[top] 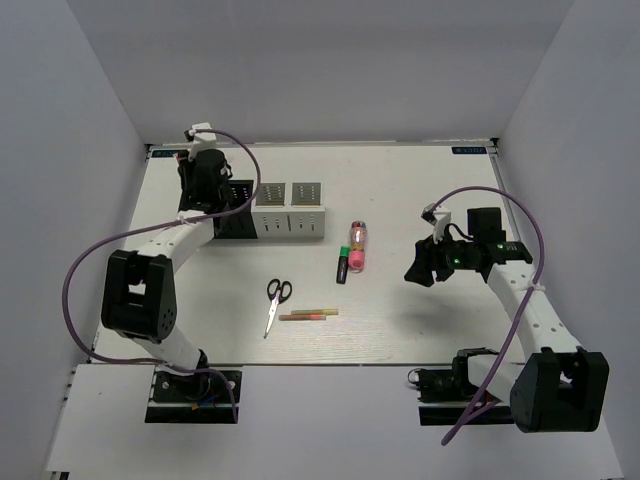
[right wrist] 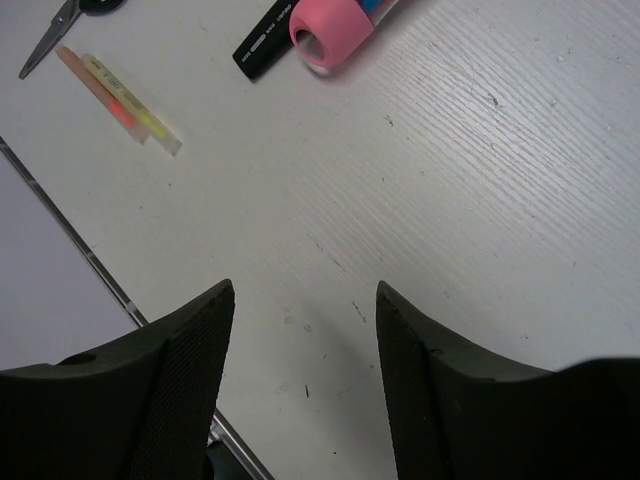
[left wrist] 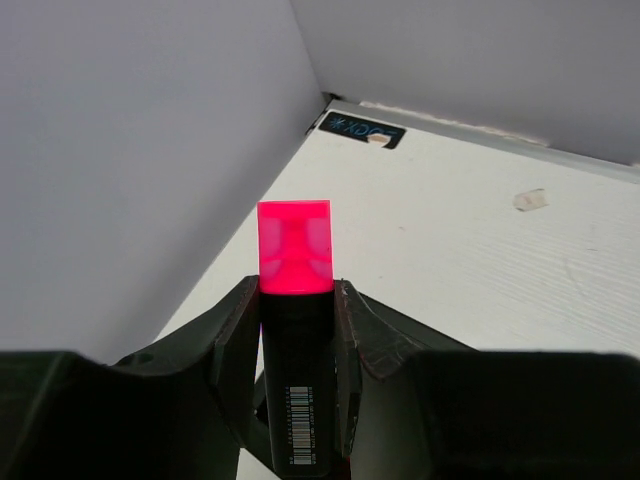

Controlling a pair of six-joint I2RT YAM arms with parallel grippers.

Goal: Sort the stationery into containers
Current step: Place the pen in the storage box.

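Observation:
My left gripper is shut on a black highlighter whose pink cap sticks out past the fingertips. In the top view this gripper hangs over the left end of the row of containers, by the black cubes; the white cubes follow on the right. On the table lie a pink clear tube, a green-capped highlighter, scissors and thin sticks. My right gripper stands open and empty, right of the tube.
White walls close the table on the left, back and right. A blue label marks the far left corner. The table's near edge rail runs close under my right gripper. Purple cables loop beside both arms.

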